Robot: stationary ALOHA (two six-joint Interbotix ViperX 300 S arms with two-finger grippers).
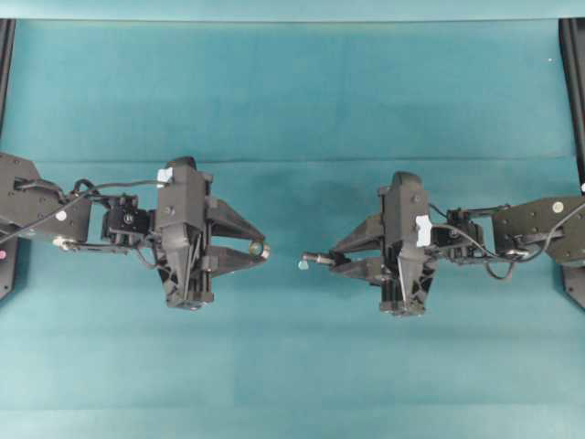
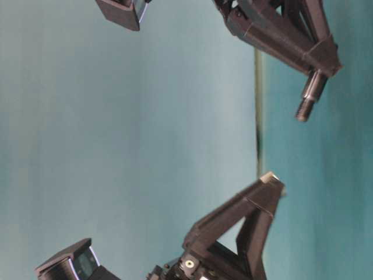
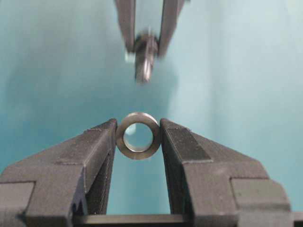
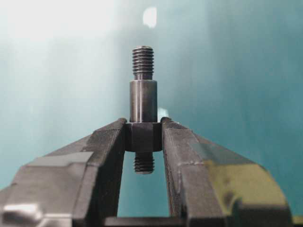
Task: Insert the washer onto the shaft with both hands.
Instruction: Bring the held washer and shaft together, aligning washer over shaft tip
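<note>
The small thick silvery metal washer (image 3: 138, 135) sits pinched edgewise between the tips of my left pincer (image 3: 138, 137), its dark hole facing outward toward my other hand. Across the gap, my right pincer (image 4: 144, 137) is clamped on the collar of the short dark grey stepped shaft (image 4: 143, 101), whose smooth barrel and threaded end stick out past the fingertips, with a shorter threaded stub behind them. In the overhead view the washer (image 1: 257, 247) and the shaft's tip (image 1: 311, 260) face each other near the middle of the teal cloth-covered table (image 1: 292, 101), apart, with open air between them and both held above the surface. I judge that both pick-ups are done and I am at the alignment step: the shaft looks slightly off the line of the hole, so the next move calls for bringing the threaded end level with the ring's centre and square to it, then closing the gap slowly. Room is generous on every side; the dark frame rails (image 1: 572, 82) at the table's edges stand well away.
</note>
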